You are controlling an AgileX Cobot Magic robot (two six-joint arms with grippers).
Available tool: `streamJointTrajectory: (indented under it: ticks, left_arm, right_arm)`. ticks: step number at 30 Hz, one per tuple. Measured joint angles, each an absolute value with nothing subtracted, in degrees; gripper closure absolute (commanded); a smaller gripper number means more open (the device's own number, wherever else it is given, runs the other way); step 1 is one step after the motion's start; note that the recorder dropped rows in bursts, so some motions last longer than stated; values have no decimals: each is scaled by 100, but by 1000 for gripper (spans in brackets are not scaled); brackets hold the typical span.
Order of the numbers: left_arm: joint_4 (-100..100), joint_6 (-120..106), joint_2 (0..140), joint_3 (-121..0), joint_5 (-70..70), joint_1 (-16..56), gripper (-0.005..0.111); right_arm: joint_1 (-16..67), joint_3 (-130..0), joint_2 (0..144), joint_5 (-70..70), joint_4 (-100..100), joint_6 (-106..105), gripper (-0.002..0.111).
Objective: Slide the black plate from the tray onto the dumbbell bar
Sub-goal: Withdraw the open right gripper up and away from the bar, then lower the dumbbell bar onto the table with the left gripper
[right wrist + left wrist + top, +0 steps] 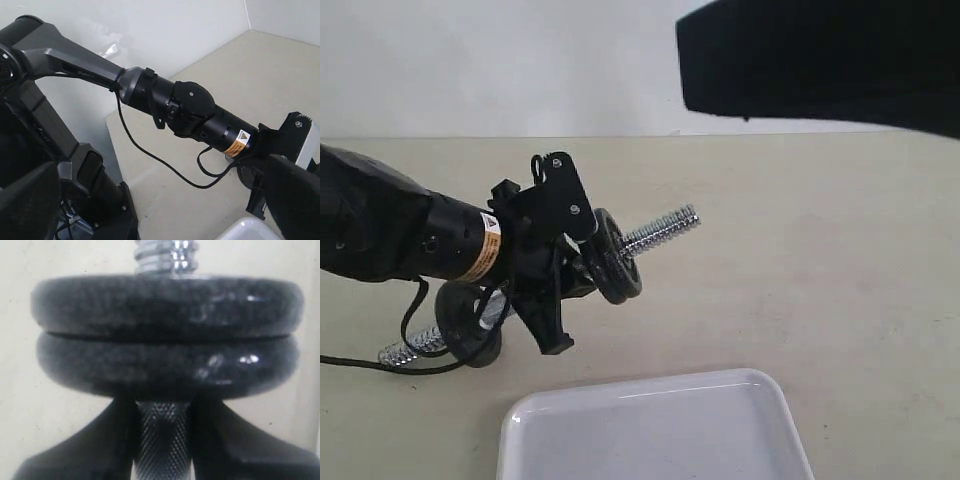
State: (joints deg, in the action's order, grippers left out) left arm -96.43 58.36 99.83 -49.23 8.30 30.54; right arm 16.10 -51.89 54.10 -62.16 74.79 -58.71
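Black plate (620,262) on, uncollared.
Left fingers (235,440) clamping dumbbell bar (662,230), right fingers (291,195) released; likely slide-off if tilted.

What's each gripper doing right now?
The left gripper is closed, holding the dumbbell bar.
The right gripper is open, holding nothing.

A plain white wall (500,60) stands behind the left end effector (578,262); a matte beige table (820,300) spreads beneath it, evenly lit.

Even light; left wrist view blurred; glints on black plate (167,305).
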Motion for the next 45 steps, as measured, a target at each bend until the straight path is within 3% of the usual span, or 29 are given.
streamJointTrajectory:
  ticks: [26, 45]
  left_arm:
    - [-9643, 5812, 11085, -5522, 1090, 3310, 102]
    - [-9643, 5842, 11084, -5522, 1103, 3310, 102]
  right_arm:
    - [1610, -5189, 5410, -6390, 7393, -5859, 3]
    - [1610, -5189, 5410, -6427, 7393, -5869, 3]
